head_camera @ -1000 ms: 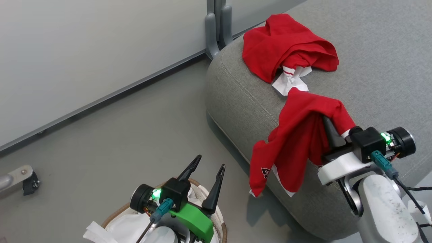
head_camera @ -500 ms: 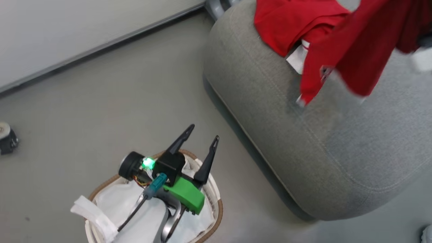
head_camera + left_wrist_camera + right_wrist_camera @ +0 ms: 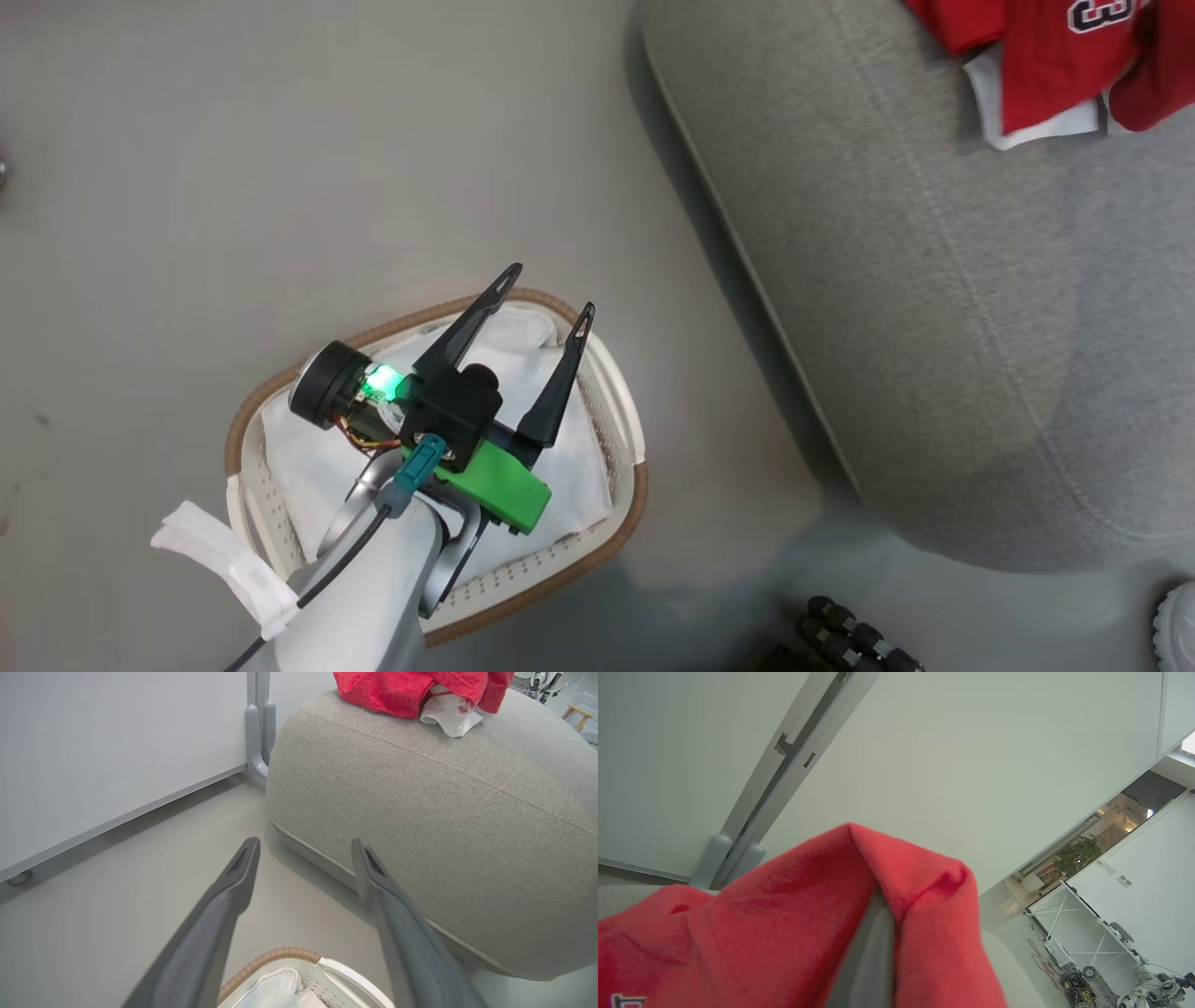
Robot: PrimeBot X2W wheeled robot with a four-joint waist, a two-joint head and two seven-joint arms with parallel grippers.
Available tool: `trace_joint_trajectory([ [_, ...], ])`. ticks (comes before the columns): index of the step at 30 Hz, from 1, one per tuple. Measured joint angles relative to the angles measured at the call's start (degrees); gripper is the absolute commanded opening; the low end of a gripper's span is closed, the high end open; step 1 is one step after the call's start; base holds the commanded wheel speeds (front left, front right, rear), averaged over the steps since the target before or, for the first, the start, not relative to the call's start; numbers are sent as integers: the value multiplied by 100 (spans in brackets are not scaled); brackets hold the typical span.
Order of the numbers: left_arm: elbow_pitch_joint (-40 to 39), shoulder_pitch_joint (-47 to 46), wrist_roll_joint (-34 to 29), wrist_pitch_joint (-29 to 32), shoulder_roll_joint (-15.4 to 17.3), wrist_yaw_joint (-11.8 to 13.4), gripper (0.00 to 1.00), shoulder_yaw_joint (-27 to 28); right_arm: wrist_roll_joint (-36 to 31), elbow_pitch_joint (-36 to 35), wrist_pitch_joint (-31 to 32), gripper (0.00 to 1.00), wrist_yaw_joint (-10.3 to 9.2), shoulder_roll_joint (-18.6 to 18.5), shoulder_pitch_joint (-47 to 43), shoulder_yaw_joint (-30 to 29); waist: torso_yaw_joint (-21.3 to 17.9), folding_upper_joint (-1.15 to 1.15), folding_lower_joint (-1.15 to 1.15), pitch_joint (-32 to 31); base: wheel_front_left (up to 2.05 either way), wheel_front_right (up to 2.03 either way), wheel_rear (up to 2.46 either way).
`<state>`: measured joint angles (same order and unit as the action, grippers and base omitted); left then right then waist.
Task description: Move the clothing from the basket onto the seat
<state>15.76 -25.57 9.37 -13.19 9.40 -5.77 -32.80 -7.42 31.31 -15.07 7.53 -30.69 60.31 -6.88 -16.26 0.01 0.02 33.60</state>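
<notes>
The right gripper (image 3: 878,910) pinched the clothing (image 3: 784,914), bottom middle; best drop it well onto the seat (image 3: 934,280). Left gripper (image 3: 547,289) gaped apart.

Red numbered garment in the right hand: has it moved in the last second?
Yes. The red fabric garment hung over the grey upholstered sofa's rounded edge; now it is further in, above its top.

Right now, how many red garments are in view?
2: a heaped garment on the seat, and the numbered garment in the shut right gripper. The basket is partly hidden.
</notes>
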Motion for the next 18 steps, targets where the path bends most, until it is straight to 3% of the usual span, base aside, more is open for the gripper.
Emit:
trace_joint_trajectory([
  [9,-85,0,15,0,40,147,100,37,-380,833,-1,0,0,374,-505,-261,459,0,0,509,0,0,0],
  [11,-78,3,26,0,46,159,100,41,-439,867,-1,13,0,435,-593,-276,525,0,0,555,0,0,0],
  [12,-71,4,42,-1,48,167,100,43,-467,867,-1,15,0,472,-627,-294,550,0,0,571,0,0,0],
  [15,-60,23,66,-9,53,175,100,37,-488,854,-1,44,0,573,-782,-352,563,0,-1,551,0,0,0],
  [16,-60,25,68,-22,52,175,100,30,-493,846,-1,49,0,592,-833,-372,557,0,-1,535,0,0,0],
  [17,-58,27,80,-27,49,175,100,22,-498,827,-1,91,0,622,-893,-399,546,0,-1,509,0,0,0],
  [18,-57,29,96,-37,46,175,100,10,-498,802,-1,100,0,658,-949,-424,532,0,-1,476,0,0,0],
])
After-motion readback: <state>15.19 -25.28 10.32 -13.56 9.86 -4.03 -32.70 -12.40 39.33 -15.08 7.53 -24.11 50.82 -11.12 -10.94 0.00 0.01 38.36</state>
